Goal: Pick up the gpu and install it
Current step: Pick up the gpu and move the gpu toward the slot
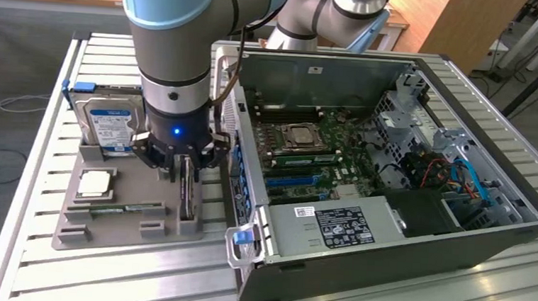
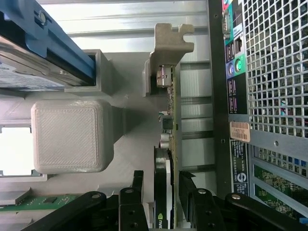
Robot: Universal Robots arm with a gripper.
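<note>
Now, at the exterior view's left the hard drive (image 1: 109,126) stands in the gray holder (image 1: 83,240) on the table (image 1: 33,198). Near the holder's right edge the gpu (image 1: 186,200) stands on its long edge in a slot, and the gripper (image 1: 185,176) is partly open around its top edge, one finger on each side of the card. Further right lies the open computer case (image 1: 490,237)

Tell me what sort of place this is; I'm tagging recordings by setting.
Probably a robotics lab for computer assembly: an open PC tower lies on a slatted metal table, beside a grey fixture tray of parts, with a robot arm over the tray.
</note>
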